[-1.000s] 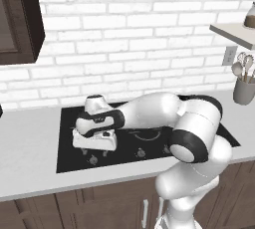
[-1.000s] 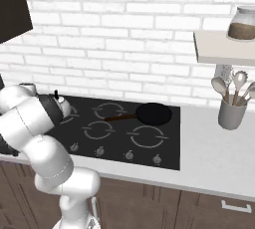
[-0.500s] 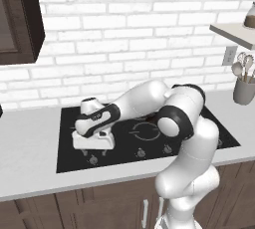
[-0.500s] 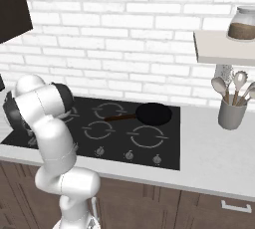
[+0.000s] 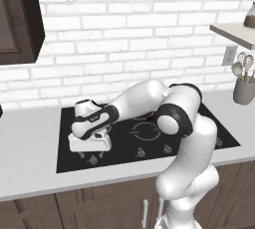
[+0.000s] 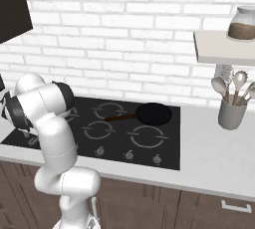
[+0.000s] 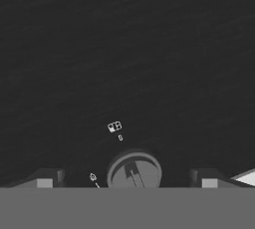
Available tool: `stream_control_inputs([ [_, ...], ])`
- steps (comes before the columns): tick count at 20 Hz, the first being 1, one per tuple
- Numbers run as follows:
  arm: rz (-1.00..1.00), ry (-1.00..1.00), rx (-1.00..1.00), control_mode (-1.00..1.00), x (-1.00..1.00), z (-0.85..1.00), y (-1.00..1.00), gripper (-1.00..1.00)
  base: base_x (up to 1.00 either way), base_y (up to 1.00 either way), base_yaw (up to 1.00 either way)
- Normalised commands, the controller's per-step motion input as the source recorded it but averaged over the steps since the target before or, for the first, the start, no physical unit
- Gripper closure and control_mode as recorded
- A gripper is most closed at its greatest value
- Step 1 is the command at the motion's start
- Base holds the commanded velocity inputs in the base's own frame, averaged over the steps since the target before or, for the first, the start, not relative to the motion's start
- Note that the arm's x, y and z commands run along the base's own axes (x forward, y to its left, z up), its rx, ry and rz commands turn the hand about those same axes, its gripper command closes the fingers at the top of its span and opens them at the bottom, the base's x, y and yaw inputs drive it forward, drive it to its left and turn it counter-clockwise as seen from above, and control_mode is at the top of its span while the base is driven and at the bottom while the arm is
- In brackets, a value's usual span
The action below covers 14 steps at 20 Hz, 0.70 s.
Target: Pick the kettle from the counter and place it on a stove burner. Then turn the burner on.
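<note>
- Gripper [image 5: 92, 149]: hanging low over the lower left part of the black cooktop [image 5: 199, 138], pointing down, near its front edge, left of centre in the left base view.
- Jaws: standing spread wide, pinching nothing.
- Finger tips [image 7: 45, 178]: rising at the lower left and lower right of the hand view, with a round control knob [image 7: 134, 171] sitting between them at bottom centre, apart from both.
- Small white markings [image 7: 115, 127]: showing on the dark glass just above that knob.
- Kettle: hiding somewhere behind the arm; its place cannot be told.
- Stove burner [image 6: 147, 137]: lying bare at the lower centre of the right base view, just below the black frying pan [image 6: 154, 113].
- Frying pan: sitting on a rear ring, handle pointing left.
- Counter [image 5: 30, 173]: running pale grey around the cooktop, carrying a grey utensil cup [image 6: 231, 116] at the right edge of the frame.
- Glass jar [image 6: 242, 24]: standing on the shelf [image 6: 219, 49] in the upper right.
</note>
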Motion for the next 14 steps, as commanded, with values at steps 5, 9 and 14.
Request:
stream_control_inputs([
  [5,0.0,0.0,0.0,-1.0,-0.12,-0.16,0.0,-1.0,0.0,0.0,0.0],
  [9,0.0,-0.02,0.0,-1.0,-0.03,-0.06,-0.08,-1.0,0.0,0.0,0.0],
  [14,0.0,0.0,0.0,-1.0,0.0,0.0,0.0,1.0,0.0,0.0,0.0],
])
